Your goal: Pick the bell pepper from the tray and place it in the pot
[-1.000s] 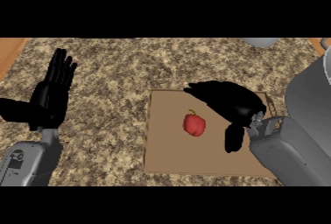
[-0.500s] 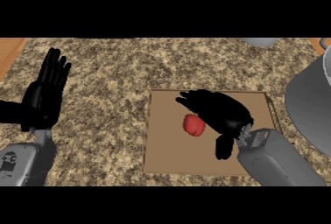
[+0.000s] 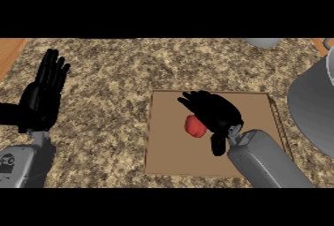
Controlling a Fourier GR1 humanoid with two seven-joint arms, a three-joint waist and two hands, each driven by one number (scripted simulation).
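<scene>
Right robot hand (image 3: pixel 212 113) lies over the red bell pepper (image 3: pixel 194 126) at the middle of the frame, its fingers spread and fairly straight across the top, not clasped round it; the thumb points down toward the lower edge. Only the pepper's left part shows, resting on the brown tray (image 3: pixel 168 152), which sits on the speckled table (image 3: pixel 117 70). A grey pot (image 3: pixel 312 114) stands just beside the tray at the right edge. Left robot hand (image 3: pixel 43 95) rests open, fingers up, at the frame's left.
</scene>
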